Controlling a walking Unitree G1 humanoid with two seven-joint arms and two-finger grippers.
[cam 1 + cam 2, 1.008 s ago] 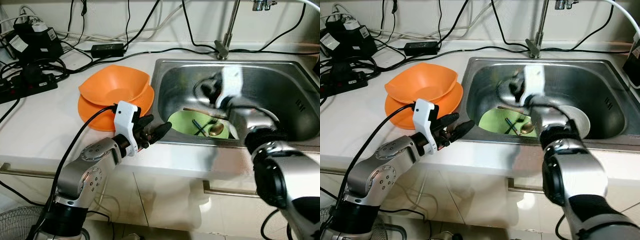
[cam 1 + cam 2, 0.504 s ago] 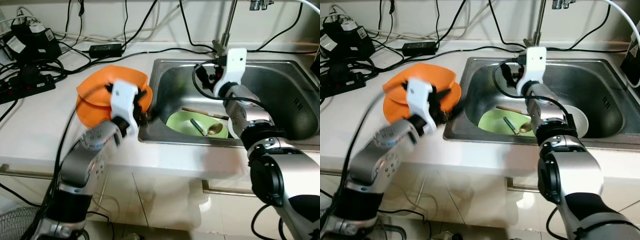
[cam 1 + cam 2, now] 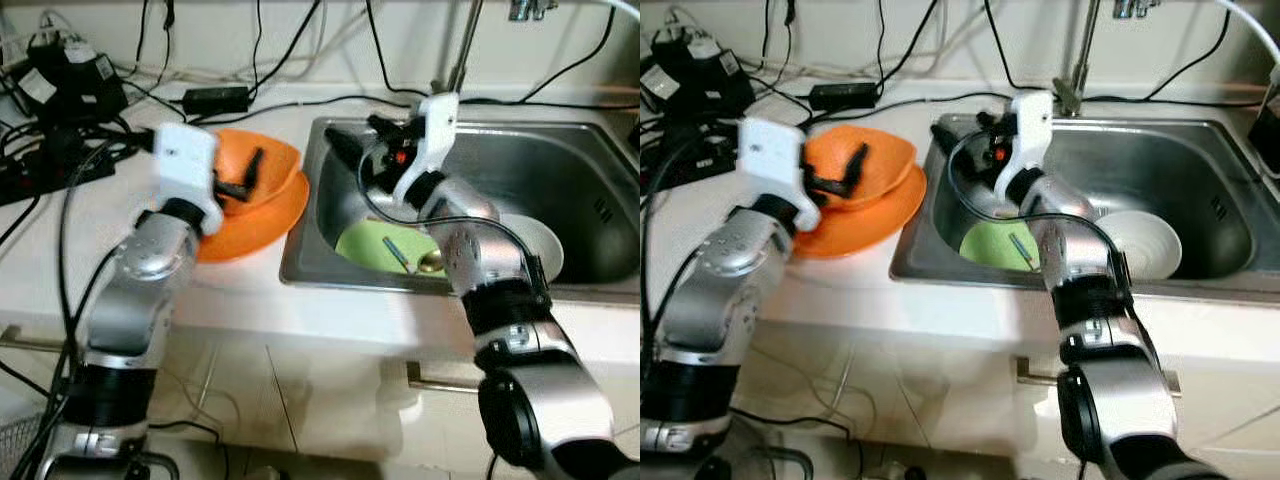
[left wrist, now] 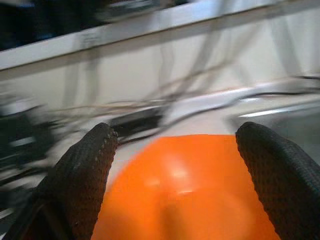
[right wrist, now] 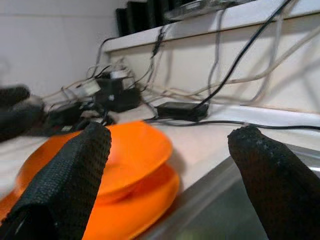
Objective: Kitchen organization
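An orange bowl (image 3: 270,160) sits stacked on an orange plate (image 3: 255,215) on the white counter, just left of the steel sink (image 3: 600,150). My left gripper (image 3: 243,177) hovers open over the bowl's near-left side; the left wrist view shows the bowl (image 4: 185,190) between its spread fingers. My right gripper (image 3: 355,140) is open above the sink's back-left corner and points toward the orange bowl (image 5: 125,150). In the sink lie a green plate (image 3: 370,245) with a spoon (image 3: 430,262) and other utensils on it, and a white bowl (image 3: 535,245).
Black power adapters (image 3: 75,75), a power strip and many cables crowd the counter's back left. The faucet (image 3: 460,60) rises behind the sink. The counter's front edge (image 3: 330,320) runs above cabinet drawers.
My left arm lifted from the counter's front edge up over the orange bowl. My right gripper swung from inside the sink leftward to its back-left corner.
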